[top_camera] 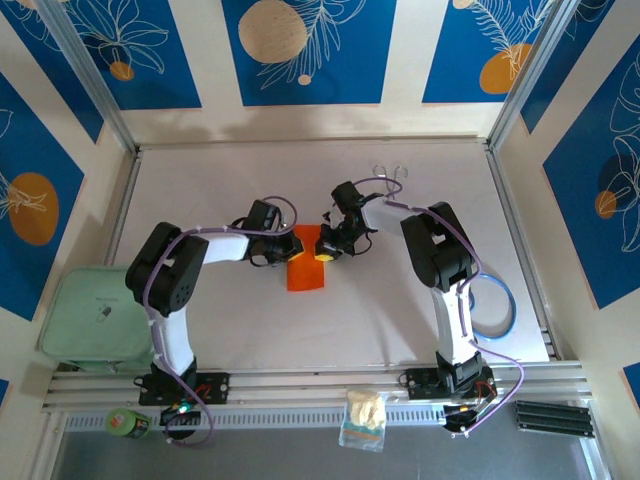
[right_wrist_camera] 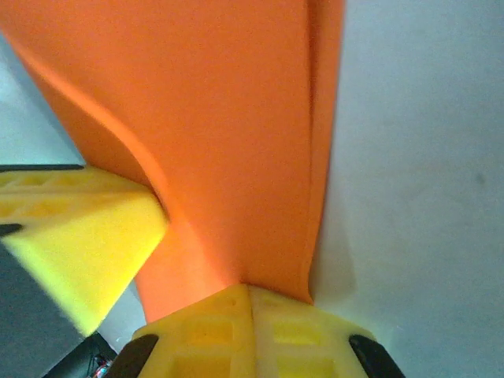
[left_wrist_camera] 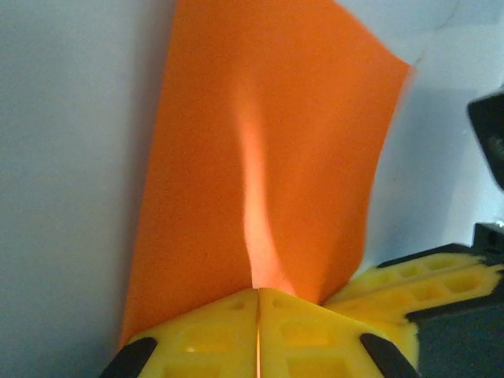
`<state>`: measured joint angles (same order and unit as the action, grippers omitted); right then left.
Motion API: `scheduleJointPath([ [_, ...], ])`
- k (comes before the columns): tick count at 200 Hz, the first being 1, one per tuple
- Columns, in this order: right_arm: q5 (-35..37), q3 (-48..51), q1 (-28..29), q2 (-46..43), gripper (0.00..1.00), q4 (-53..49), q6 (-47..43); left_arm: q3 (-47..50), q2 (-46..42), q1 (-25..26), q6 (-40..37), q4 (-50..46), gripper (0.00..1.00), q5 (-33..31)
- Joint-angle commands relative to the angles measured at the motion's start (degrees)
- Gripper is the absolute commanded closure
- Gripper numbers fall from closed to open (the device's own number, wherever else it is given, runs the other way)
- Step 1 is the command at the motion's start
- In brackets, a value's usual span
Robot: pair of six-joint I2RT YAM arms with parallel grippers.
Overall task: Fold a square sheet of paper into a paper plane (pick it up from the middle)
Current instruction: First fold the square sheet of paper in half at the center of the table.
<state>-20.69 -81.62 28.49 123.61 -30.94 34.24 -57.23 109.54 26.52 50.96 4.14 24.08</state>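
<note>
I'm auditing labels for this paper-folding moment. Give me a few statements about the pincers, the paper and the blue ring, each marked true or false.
1. The left pincer is shut on the square sheet of paper. True.
2. The right pincer stands open, clear of the paper. False: it is shut on the same sheet.
3. The sheet is near the middle of the table, between the two pincers. True.
4. The blue ring lies on the table's left side. False: it lies on the right, beside the right arm.
</note>
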Motion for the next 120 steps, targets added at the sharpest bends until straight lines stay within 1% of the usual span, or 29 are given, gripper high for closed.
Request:
scheduleJointPath([
  [1,19.07,4.90,0.26,9.19,0.98,-11.51,-0.20,0.52,2.20,-1.21,0.09,3.05,0.90,1.68],
  [28,20.60,3.51,0.51,10.24,0.98,-14.18,-0.13,4.24,3.38,-3.92,0.67,5.71,0.90,1.24],
  [48,22.16,2.77,0.54,10.48,0.98,-15.85,-0.12,6.77,2.49,-6.30,0.66,6.36,0.90,0.90],
  [70,23.75,2.18,0.50,10.31,0.98,-16.85,-0.33,7.51,-0.56,-7.75,-1.40,3.01,0.90,-0.70],
  [95,23.94,1.77,0.43,9.91,0.98,-17.12,-0.31,5.94,-4.27,-8.07,-4.67,-2.48,0.90,-2.69],
  [105,23.79,1.66,0.38,9.96,0.98,-17.17,-0.31,5.52,-5.38,-8.07,-4.93,-2.63,0.90,-1.94],
  [120,23.34,1.42,0.49,9.89,0.98,-17.16,-0.29,4.83,-6.29,-7.55,-4.41,-0.13,0.90,1.20],
])
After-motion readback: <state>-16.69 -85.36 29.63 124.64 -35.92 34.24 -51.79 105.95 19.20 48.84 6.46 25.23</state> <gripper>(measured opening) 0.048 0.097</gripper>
